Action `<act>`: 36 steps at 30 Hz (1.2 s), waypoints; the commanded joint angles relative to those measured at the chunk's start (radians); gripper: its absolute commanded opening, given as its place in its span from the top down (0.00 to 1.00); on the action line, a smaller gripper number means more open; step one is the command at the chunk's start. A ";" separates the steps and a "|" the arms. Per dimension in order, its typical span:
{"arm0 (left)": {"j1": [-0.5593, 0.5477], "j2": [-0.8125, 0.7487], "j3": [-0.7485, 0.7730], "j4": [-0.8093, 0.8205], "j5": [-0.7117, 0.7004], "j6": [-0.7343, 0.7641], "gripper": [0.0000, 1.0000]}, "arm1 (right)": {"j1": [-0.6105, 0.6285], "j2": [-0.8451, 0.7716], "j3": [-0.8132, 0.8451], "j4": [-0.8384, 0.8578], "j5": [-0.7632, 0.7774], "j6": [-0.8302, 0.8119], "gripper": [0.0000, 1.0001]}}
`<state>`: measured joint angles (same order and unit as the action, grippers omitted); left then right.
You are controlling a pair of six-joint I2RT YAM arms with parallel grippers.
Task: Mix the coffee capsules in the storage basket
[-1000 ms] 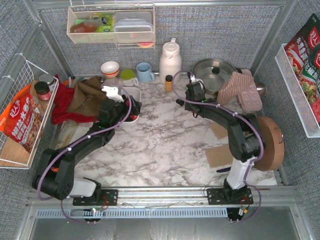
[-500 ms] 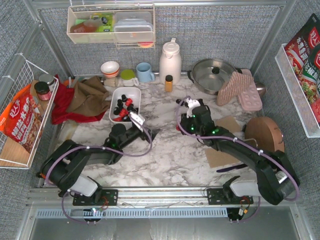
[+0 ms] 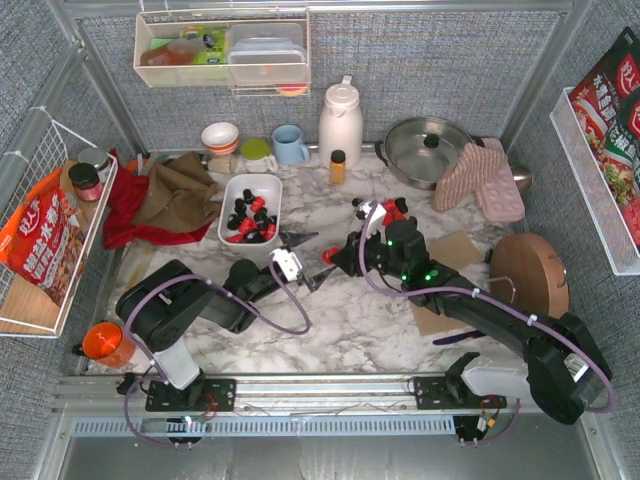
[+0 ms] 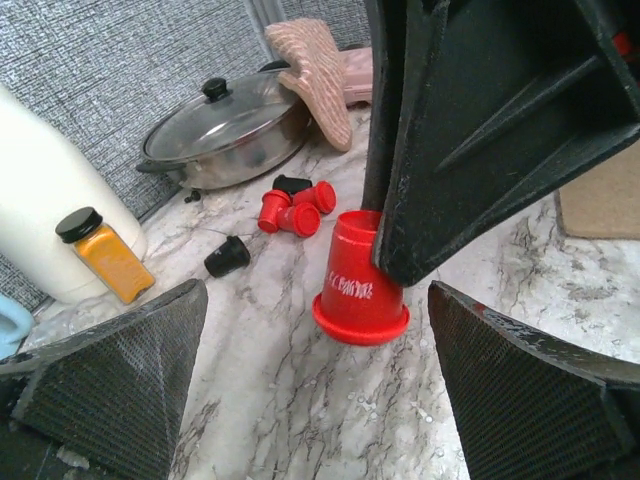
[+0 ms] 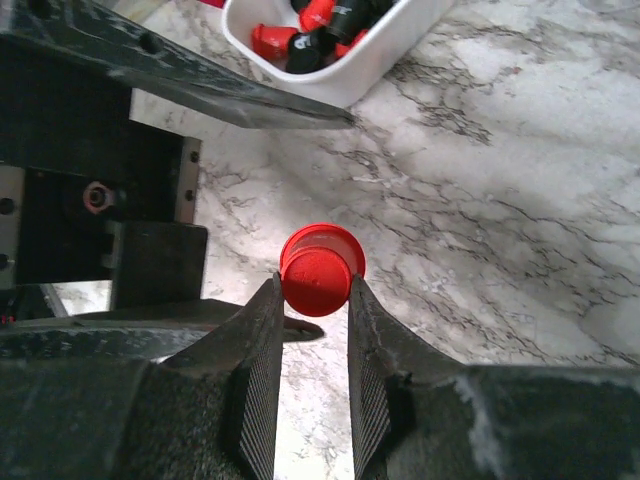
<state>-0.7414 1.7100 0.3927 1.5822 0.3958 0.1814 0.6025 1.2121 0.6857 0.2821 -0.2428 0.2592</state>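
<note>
The white storage basket [image 3: 268,185] sits left of centre with several red and black coffee capsules [image 3: 249,215] in it; its corner shows in the right wrist view [image 5: 385,60]. A few loose capsules [image 3: 394,208] [image 4: 295,211] lie near the pot. My right gripper [image 3: 333,258] [image 5: 312,288] is shut on one red capsule [image 5: 320,268] [image 4: 360,287], which it holds up above the marble. My left gripper [image 3: 310,257] [image 4: 315,395] is wide open, facing that capsule from the left, its fingers [image 4: 105,390] either side and not touching it.
A white thermos [image 3: 340,120], an amber spice bottle [image 3: 337,165], a lidded pot [image 3: 428,147] and oven mitts [image 3: 482,178] line the back. Brown and red cloths [image 3: 160,200] lie left of the basket. A round wooden board [image 3: 530,272] stands right. An orange-lidded jar [image 3: 102,342] sits front left.
Both arms have swung from the back towards the middle of the table. The left gripper left the basket; the right one came forward with the red capsule and now meets the left.
</note>
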 commanded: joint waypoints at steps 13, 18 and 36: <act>-0.010 0.036 0.033 0.038 0.052 0.075 0.34 | 0.056 -0.021 0.007 0.058 -0.018 -0.035 0.83; -0.012 0.024 0.038 0.004 0.073 0.084 0.48 | 0.057 -0.028 0.006 0.054 -0.012 -0.038 0.82; 0.163 -0.059 0.027 -0.072 -0.259 -0.239 0.72 | 0.018 -0.041 0.093 -0.124 0.397 -0.060 0.29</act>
<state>-0.6609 1.6783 0.3805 1.5814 0.2779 0.1467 0.6441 1.1374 0.7288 0.2440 -0.0372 0.2207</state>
